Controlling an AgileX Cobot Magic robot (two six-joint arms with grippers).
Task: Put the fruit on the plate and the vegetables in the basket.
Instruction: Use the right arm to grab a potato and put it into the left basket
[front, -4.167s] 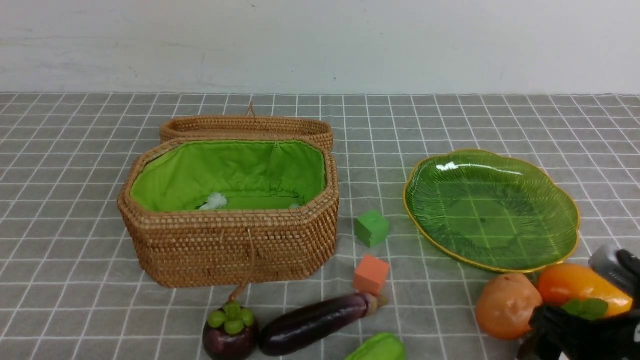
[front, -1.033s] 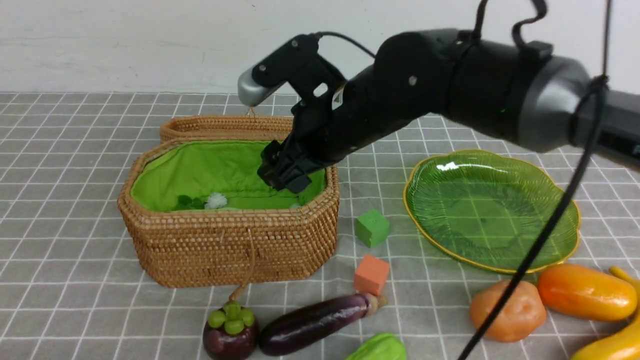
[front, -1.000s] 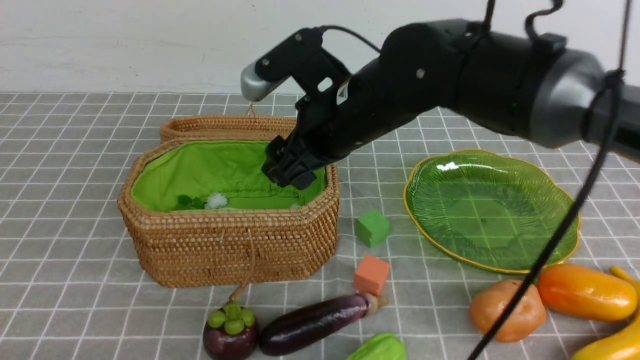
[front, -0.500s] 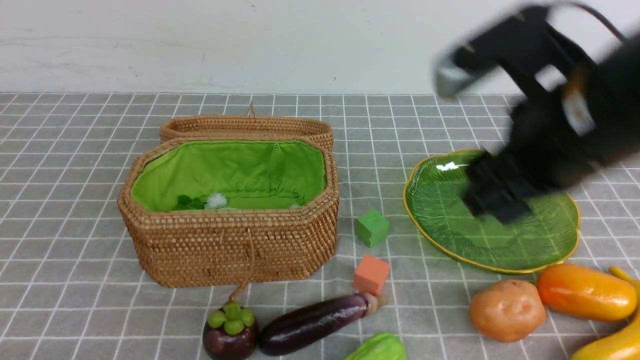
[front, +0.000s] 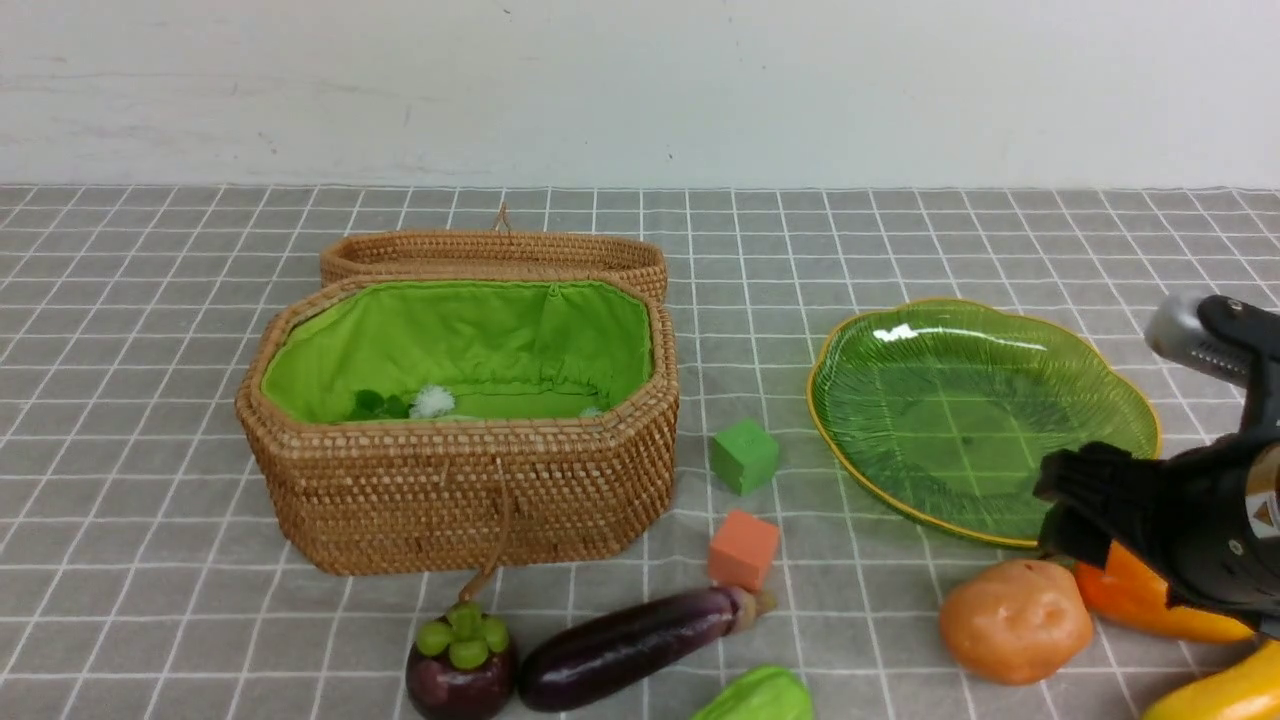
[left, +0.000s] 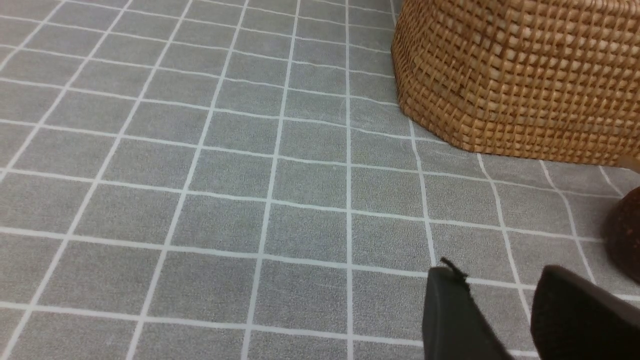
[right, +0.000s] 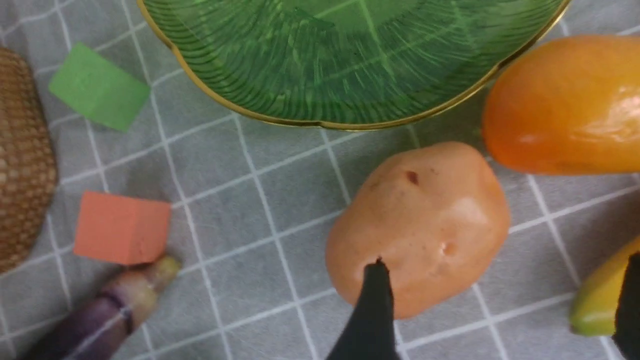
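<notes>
One grey cloth-covered desk (front: 120, 620), ruled in white squares, carries everything. The large octagonal brown woven rattan basket (front: 450, 500) stands on the robot's left half. Its hinged lid is thrown back behind it, so the bright green lining lies open from above. A white tufted thing and a separate green-leaved thing show inside.

The shallow translucent green glass plate with a wavy gold rim (front: 950, 420) sits well apart to the right. It is empty and close to most of the fruit, which should keep those carries short.

The right pincer (front: 1065, 510) hangs by the plate's near rim with its jaws spread wide and nothing between them. In its wrist view one finger overlaps the tan-orange lumpy potato (right: 425, 225), so I judge the potato to be the next pick, bound for the basket. The left pincer (left: 502, 280) sits low over bare cloth near the basket's corner, jaws parted and empty.

Along the near edge lie:
- the long glossy purple eggplant (front: 625, 648)
- the orange-yellow oval mango (front: 1130, 605), just beside the potato and partly hidden by the arm
- the yellow banana (front: 1215, 695)
- the light green ridged vegetable (front: 755, 698)
- the round dark purple mangosteen with a green lobed cap (front: 460, 670)

All look smooth, shiny and moulded. A small green cube (front: 743, 455) and a small orange cube (front: 743, 548) sit between the basket and the plate.
</notes>
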